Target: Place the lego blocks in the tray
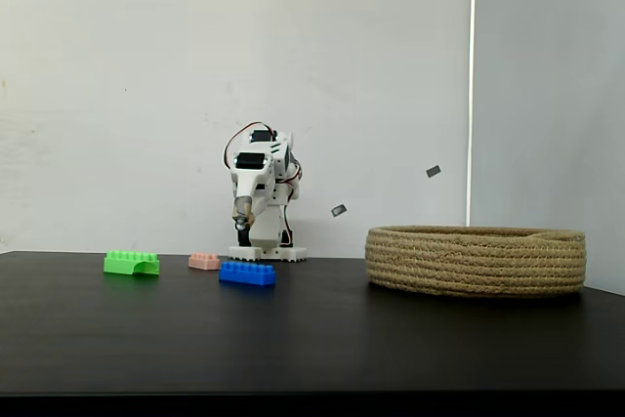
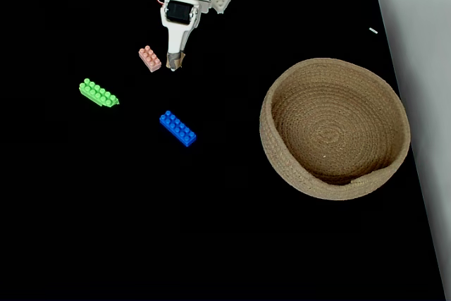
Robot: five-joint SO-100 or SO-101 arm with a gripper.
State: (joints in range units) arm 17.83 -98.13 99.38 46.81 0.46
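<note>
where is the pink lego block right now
In the fixed view from above, the pink block lies on the black table upper left, just left of the gripper, with the green block and blue block nearer the camera.

A bare test or hobby bench was shown rather than a lived-in room. A plain matte black table (image 1: 312, 339) was set against an unadorned white wall (image 1: 117, 65), with a pale panel (image 1: 547, 75) at the right. A small white robot arm (image 1: 264, 192) with exposed red wiring was mounted at the table's far edge. Two scraps of grey tape (image 1: 434, 171) were stuck to the wall.
</note>
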